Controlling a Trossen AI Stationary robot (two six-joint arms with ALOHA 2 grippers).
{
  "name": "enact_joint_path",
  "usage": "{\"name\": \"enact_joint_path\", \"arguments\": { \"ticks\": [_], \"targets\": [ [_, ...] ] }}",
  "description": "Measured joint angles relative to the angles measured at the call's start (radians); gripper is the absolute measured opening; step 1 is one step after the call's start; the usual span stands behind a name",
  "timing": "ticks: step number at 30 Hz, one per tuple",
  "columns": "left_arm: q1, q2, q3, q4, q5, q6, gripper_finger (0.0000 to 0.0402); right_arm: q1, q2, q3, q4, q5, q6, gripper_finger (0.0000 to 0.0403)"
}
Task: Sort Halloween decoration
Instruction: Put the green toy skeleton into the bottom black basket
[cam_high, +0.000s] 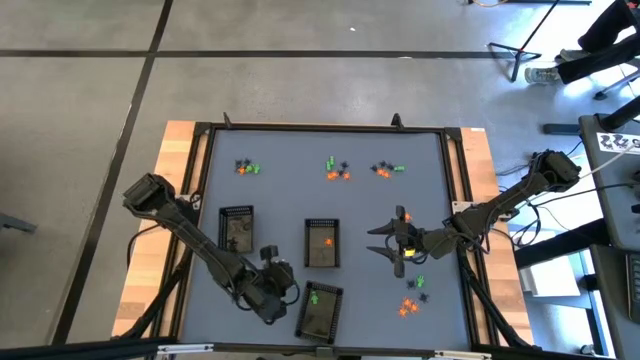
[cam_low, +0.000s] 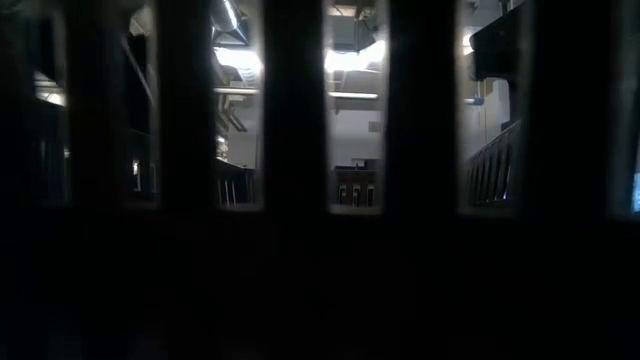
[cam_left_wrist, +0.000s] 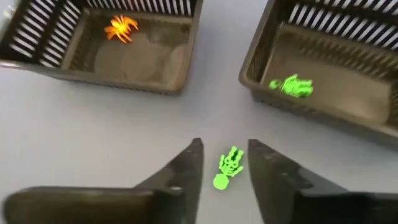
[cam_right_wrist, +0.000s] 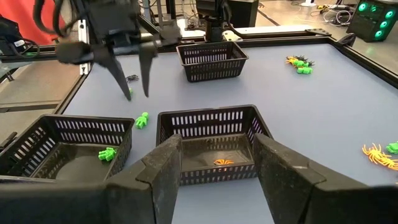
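So the bench (cam_high: 270, 170) is this big grey slab, and three dark trays (cam_high: 236, 228) sit around its middle and near edge. The left claw (cam_left_wrist: 222, 163) hangs low between two of them, fingers apart, nothing clamped. A tiny green skeleton (cam_left_wrist: 229, 168) lies flat on the bench right in that gap, its long axis running roughly along the fingers. The tray with a green trinket (cam_left_wrist: 291, 86) is just beyond. The right claw (cam_high: 398, 246) is open too, but farther off near the orange and green bits (cam_high: 412, 298), so I'd say the left arm's got this one.
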Motion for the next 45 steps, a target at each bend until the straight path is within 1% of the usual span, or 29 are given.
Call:
{"name": "enact_joint_path", "arguments": {
  "ticks": [5, 10, 15, 20, 23, 26, 31, 37, 40, 45],
  "targets": [
    [0.034, 0.059, 0.0, 0.001, 0.07, 0.074, 0.0197, 0.0, 0.0, 0.0, 0.0, 0.0, 0.0, 0.0195],
    [0.069, 0.087, 0.0, 0.001, 0.148, 0.122, 0.0249, 0.0, 0.0, 0.0, 0.0, 0.0, 0.0, 0.0195],
    [0.106, 0.121, 0.0, -0.005, 0.226, 0.152, 0.0276, 0.0, 0.0, 0.0, 0.0, 0.0, 0.0, 0.0195],
    [0.117, 0.153, 0.005, -0.003, 0.251, 0.153, 0.0279, 0.0, 0.0, 0.0, 0.0, 0.0, 0.0, 0.0195],
    [0.115, 0.157, 0.005, -0.004, 0.252, 0.147, 0.0268, 0.0, 0.0, 0.0, 0.0, 0.0, 0.0, 0.0195],
    [0.107, 0.158, 0.005, -0.008, 0.244, 0.136, 0.0244, 0.0, 0.0, 0.0, -0.001, 0.0, 0.0, 0.0195],
    [0.077, 0.16, 0.003, -0.014, 0.2, 0.046, 0.0182, 0.0, 0.0, 0.0, -0.001, 0.0, 0.0, 0.0195],
    [0.043, 0.161, 0.003, -0.012, 0.154, 0.038, 0.011, 0.0, 0.0, 0.0, -0.001, 0.0, 0.0, 0.0195],
    [0.028, 0.162, 0.003, -0.013, 0.129, 0.038, 0.0085, 0.0, 0.0, 0.0, -0.001, 0.0, 0.0, 0.0195],
    [-0.003, 0.131, -0.004, -0.04, 0.078, 0.041, 0.0059, 0.0, 0.0, 0.0, 0.0, 0.0, 0.0, 0.0195]
  ]
}}
